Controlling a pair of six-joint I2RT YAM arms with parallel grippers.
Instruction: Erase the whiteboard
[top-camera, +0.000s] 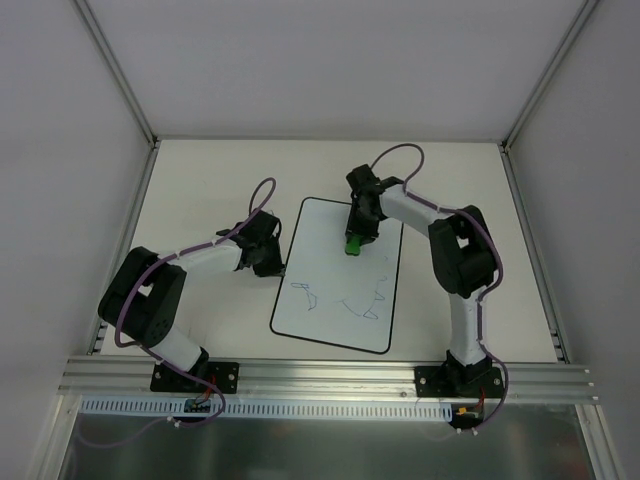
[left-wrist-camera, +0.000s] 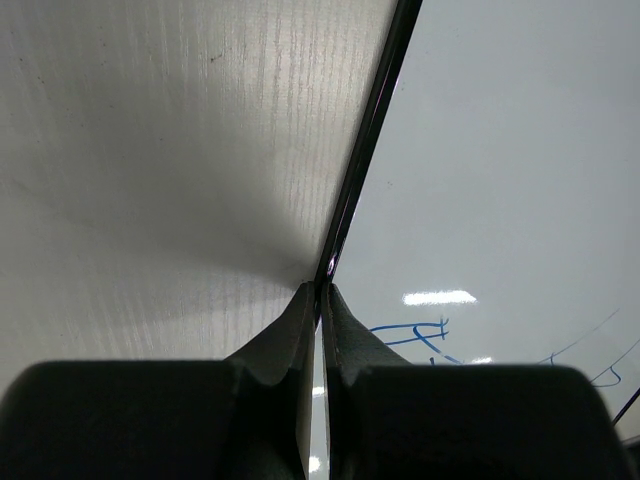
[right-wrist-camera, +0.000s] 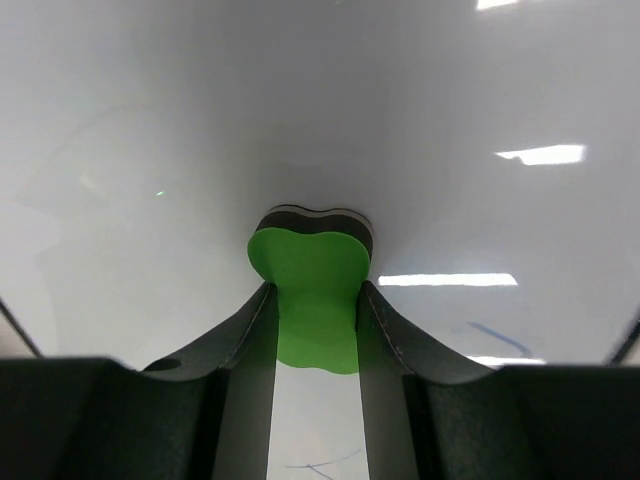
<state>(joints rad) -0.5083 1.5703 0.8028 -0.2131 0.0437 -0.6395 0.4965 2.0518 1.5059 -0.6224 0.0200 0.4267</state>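
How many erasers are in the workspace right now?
1. The green eraser is gripped in the right claw, against the far end of the whiteboard. No other shows, though the arms may hide one.

You're looking at what is probably a robotics lab cell: plain white wall panels (top-camera: 320, 60) in thin grey metal frames (top-camera: 115, 70) enclose a pale matte bench (top-camera: 210, 170), edged by a slotted silver aluminium rail (top-camera: 320, 378).

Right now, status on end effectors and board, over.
Left end effector shut, tips at whiteboard's left edge. Right end effector shut on eraser, far half of whiteboard. Blue doodles on near half, unerased. Nothing between eraser and doodles.
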